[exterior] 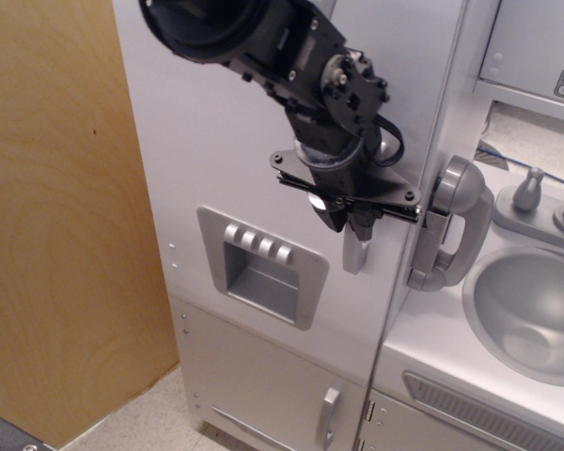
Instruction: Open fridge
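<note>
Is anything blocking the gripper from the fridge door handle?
Nothing visible does. The gripper sits right at the vertical handle of the fridge door, fingers close around its upper part. The toy phone hangs apart, to the right.

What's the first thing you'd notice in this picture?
The big black robot arm reaching down from the top, with its hand closed on the fridge's silver handle. The tall grey fridge fills the middle, with a four-button panel on its door. A toy phone hangs on the right, beside a round sink.
</note>
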`<state>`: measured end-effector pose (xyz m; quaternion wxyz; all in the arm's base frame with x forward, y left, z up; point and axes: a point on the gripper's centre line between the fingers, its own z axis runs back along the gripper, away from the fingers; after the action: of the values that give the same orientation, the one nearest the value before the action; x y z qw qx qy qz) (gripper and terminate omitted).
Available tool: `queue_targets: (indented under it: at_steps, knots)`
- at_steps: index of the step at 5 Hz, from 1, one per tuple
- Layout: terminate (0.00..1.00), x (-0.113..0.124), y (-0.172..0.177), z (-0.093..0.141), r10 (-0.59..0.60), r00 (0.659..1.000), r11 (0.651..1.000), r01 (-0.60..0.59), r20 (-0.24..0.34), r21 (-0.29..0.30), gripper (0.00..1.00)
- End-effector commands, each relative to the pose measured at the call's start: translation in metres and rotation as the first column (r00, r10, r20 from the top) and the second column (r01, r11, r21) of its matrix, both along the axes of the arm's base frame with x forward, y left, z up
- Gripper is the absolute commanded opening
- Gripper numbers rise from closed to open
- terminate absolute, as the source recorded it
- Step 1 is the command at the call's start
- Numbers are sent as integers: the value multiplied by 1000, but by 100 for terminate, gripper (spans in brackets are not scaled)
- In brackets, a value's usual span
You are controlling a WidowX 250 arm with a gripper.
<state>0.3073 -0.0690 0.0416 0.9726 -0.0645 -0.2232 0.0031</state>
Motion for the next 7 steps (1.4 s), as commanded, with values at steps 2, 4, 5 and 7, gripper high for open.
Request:
queue_targets:
  at_steps: [2, 4, 5, 7]
  knots:
    - [0, -48, 7, 20, -7, 997, 999, 11, 80, -51, 0]
    - [0, -77, 0, 28, -165, 981, 975, 177, -98, 133, 100]
    - [0, -86, -31, 27, -166, 963, 965, 203, -212, 167, 100]
    - [0, -76, -95, 9, -269, 920, 940, 316, -287, 132, 100]
